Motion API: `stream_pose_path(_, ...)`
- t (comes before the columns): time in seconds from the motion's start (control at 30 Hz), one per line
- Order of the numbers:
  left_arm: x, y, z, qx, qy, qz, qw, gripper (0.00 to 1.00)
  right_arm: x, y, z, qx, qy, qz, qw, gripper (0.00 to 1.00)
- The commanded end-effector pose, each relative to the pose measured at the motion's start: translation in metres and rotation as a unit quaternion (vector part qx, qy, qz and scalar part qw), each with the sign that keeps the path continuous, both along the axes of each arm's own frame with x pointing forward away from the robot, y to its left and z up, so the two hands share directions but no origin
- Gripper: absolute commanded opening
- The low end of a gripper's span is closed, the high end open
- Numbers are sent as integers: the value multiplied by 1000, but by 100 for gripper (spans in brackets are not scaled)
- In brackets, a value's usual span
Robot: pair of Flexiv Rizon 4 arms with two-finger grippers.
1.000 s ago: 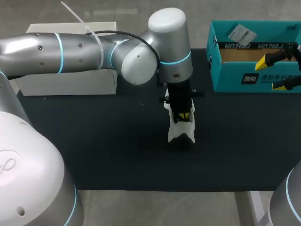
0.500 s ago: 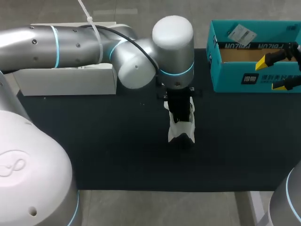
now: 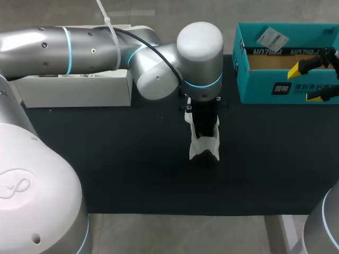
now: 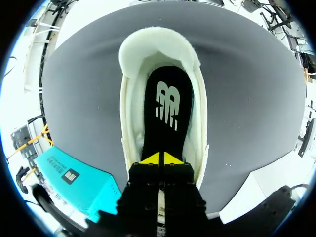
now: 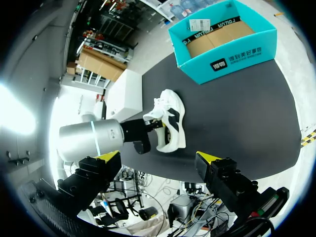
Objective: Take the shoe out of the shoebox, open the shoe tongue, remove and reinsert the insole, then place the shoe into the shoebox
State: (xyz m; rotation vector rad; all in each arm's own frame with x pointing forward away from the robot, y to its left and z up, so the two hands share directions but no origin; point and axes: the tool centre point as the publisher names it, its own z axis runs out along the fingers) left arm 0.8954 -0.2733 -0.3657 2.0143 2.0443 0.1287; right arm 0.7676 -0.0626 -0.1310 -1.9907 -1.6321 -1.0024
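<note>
The white sneaker (image 3: 204, 145) stands on the dark desk (image 3: 122, 159), apart from the teal cardboard shoebox (image 3: 265, 84). The left jaws, tips together, bear on its black foam insole (image 4: 165, 108), probably to seat it flat. The right jaws hang spread over the shoebox.

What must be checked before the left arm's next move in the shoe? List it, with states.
1. Shoe out of the shoebox, on the table: ok.
2. Insole lies inside the shoe, heel end down: ok.
3. Left gripper inside the shoe, tips together at the insole: ok.
4. Left gripper pinching the insole: cannot tell.
5. Right gripper open, clear of the shoe: ok.
6. Shoebox open to take the shoe: ok.
</note>
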Motion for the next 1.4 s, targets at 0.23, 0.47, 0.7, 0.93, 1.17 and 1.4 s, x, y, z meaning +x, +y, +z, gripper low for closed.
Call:
stream_pose_path(0.23, 0, 4, -5, 12, -6, 16, 1000, 100, 0, 1, 0, -1, 0, 0, 1000, 100)
stream_pose_path(0.47, -7, 8, 4, 0, 1, 17, 1000, 100, 0, 1, 0, -1, 0, 0, 1000, 100)
stream_pose_path(0.7, -10, 12, 15, -5, 5, 19, 1000, 100, 0, 1, 0, -1, 0, 0, 1000, 100)
stream_pose_path(0.93, -5, 11, 25, -12, 6, 17, 1000, 100, 0, 1, 0, -1, 0, 0, 1000, 100)
stream_pose_path(1.17, -5, 10, 51, -14, 20, 27, 999, 0, 0, 1, 0, -1, 0, 0, 1000, 100)
stream_pose_path(1.4, -6, 25, 68, 8, 56, 134, 989, 0, 0, 1, 0, -1, 0, 0, 1000, 100)
